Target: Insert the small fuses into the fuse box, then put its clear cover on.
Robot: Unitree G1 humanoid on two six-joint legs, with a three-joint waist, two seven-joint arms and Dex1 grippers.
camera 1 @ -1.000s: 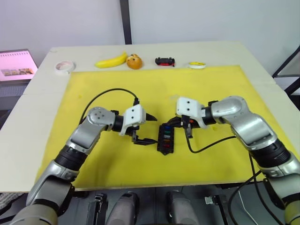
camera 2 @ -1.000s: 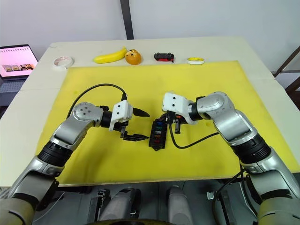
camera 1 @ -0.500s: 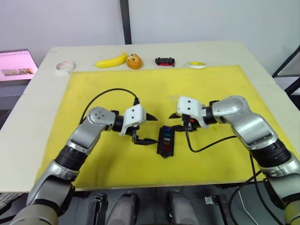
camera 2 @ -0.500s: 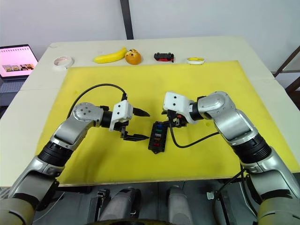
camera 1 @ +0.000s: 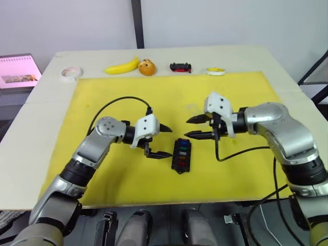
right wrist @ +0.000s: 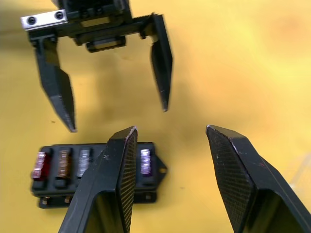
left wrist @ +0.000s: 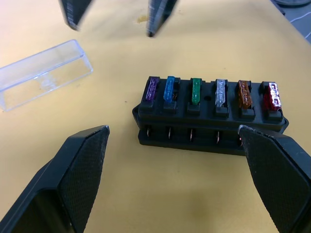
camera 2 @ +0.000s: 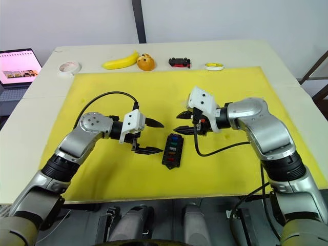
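While your left gripper [camera 1: 163, 141] and right gripper [camera 1: 192, 127] hung close together and empty, six small fuses [left wrist: 212, 93] sat in the fuse box [camera 1: 181, 155].

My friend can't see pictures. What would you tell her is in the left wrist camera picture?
A small black fuse box sits on a yellow mat with six coloured fuses standing in a row along its top: purple, blue, green, grey, orange and red. A clear cover lies on the mat beside it, apart from it. The left gripper is open, one black finger on each side.
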